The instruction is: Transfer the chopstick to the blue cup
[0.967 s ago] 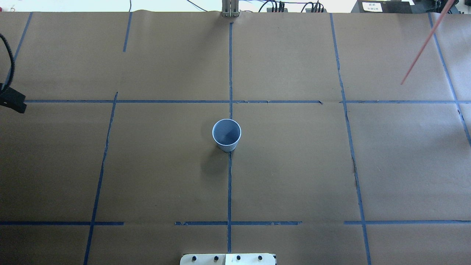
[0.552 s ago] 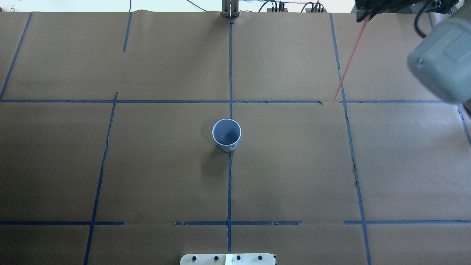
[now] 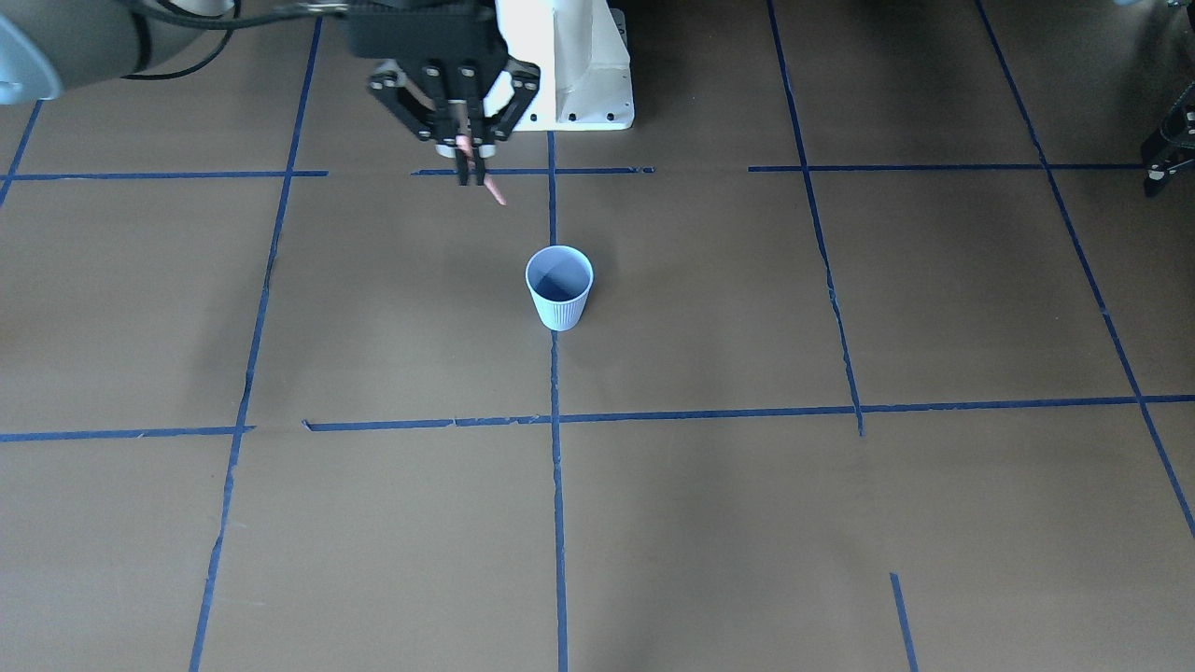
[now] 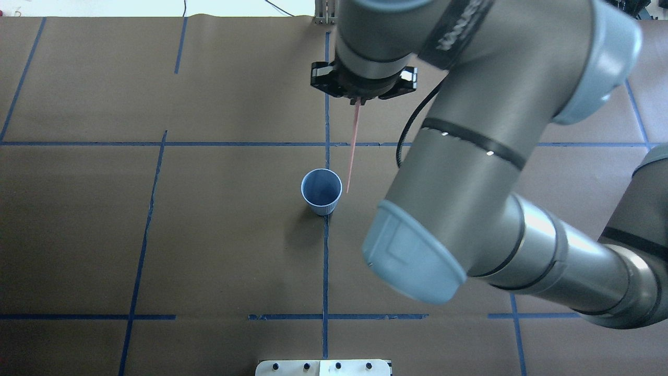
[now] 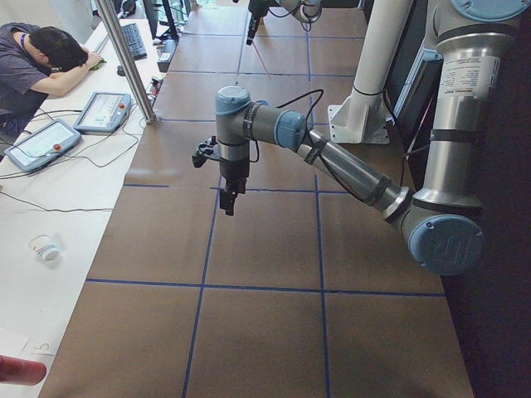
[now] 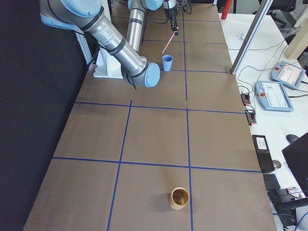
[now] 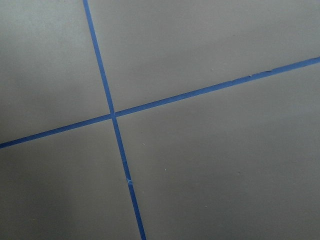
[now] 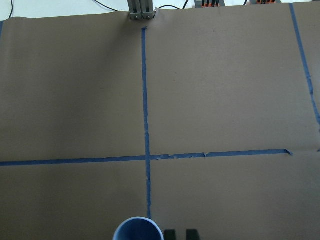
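The brown-papered counter [image 4: 209, 250] carries, besides a tan cup farther along, the blue cup [image 3: 560, 308], standing upright on the centre tape line. My right arm [image 4: 469, 156] reaches out above it. My left arm [image 5: 348, 166] hangs well off to the side of the cup, and I cannot tell how my left fingers [image 3: 1160, 154] are set. My right fingers [image 3: 470, 159] are pinched narrow on the top of the chopstick [image 4: 352, 149], which slants down toward the cup. Its tip is in the air near the rim but not over the mouth. I judge this to be the carry-and-align step. Next I should centre the tip over the opening, lower it inside, then let go.
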